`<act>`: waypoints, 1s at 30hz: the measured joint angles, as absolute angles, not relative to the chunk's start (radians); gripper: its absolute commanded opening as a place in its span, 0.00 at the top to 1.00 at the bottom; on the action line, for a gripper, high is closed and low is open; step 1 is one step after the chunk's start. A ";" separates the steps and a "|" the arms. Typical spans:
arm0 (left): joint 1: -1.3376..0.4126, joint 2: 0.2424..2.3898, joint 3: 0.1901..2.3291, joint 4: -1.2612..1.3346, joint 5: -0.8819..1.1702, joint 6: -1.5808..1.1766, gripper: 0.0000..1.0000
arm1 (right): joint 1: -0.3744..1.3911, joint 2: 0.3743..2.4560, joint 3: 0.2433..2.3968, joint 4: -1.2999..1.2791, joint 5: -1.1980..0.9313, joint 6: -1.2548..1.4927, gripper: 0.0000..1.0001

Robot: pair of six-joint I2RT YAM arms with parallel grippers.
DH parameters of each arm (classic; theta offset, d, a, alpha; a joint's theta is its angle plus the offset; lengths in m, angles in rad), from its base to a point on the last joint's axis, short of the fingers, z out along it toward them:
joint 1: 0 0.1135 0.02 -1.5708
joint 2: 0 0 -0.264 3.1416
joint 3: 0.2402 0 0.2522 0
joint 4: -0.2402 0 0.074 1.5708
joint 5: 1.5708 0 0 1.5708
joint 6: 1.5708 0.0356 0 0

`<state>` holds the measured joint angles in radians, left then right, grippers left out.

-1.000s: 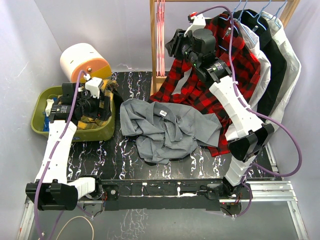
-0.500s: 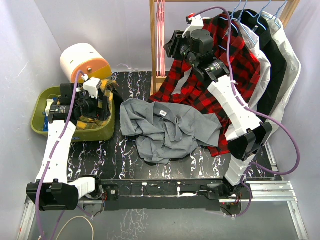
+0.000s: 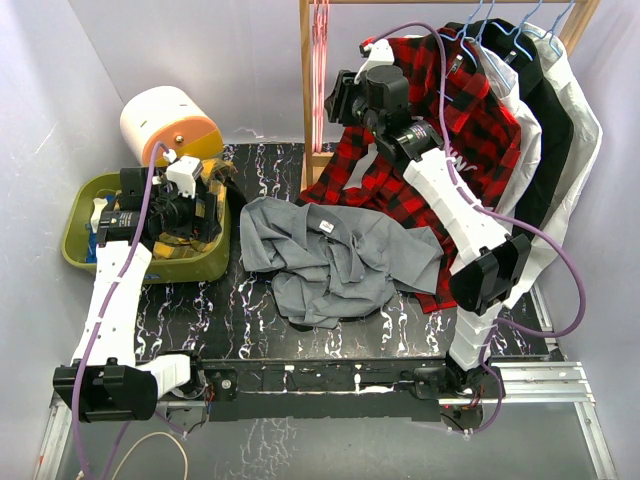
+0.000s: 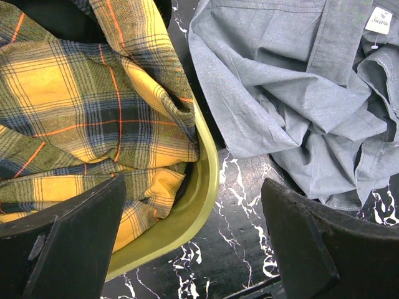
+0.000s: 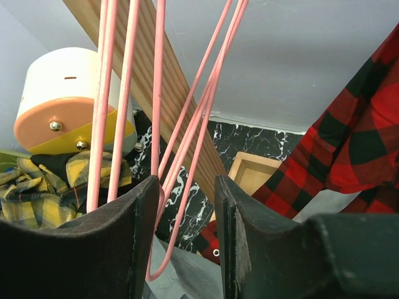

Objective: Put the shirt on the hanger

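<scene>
The grey shirt lies crumpled in the middle of the table, white neck label up. It also shows in the left wrist view. Several pink hangers hang from the wooden rack's left end. My right gripper is raised at them. In the right wrist view it is open, and thin pink hanger wires run down between its fingers, one close to the left finger. My left gripper is wide open and empty, over the rim of the green basin, left of the shirt.
A green basin holds a yellow plaid shirt. A white and orange drum stands behind it. A red-black plaid shirt and dark and white garments hang on light blue hangers. The rack's wooden post stands by the pink hangers.
My right gripper has moved left and a little down, from the red plaid shirt towards the pink hangers. The left arm and the grey shirt have not moved.
</scene>
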<state>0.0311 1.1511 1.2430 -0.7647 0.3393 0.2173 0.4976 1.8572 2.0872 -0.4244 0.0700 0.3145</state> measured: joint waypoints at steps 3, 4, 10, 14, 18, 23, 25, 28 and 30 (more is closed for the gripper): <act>0.031 1.151 1.243 -0.765 0.341 0.218 0.12 | 0.503 1.860 2.087 -0.434 0.080 0.312 0.52; 0.031 1.150 1.243 -0.765 0.341 0.219 0.12 | 0.504 1.860 2.087 -0.432 0.081 0.311 0.49; 0.031 1.150 1.243 -0.765 0.342 0.221 0.12 | 0.507 1.860 2.087 -0.428 0.080 0.315 0.42; 0.031 1.150 1.243 -0.765 0.342 0.221 0.12 | 0.509 1.858 2.085 -0.419 0.072 0.320 0.40; 0.031 1.150 1.243 -0.764 0.342 0.221 0.12 | 0.512 1.858 2.085 -0.416 0.064 0.324 0.39; 0.031 1.150 1.242 -0.764 0.342 0.221 0.12 | 0.530 1.860 2.089 -0.418 0.075 0.323 0.47; 0.031 1.150 1.242 -0.764 0.342 0.221 0.12 | 0.546 1.873 2.117 -0.426 0.096 0.318 0.52; 0.031 1.150 1.242 -0.765 0.342 0.224 0.12 | 0.570 1.910 2.186 -0.439 0.149 0.311 0.55; 0.031 1.150 1.242 -0.765 0.342 0.224 0.12 | 0.582 1.924 2.205 -0.445 0.189 0.303 0.57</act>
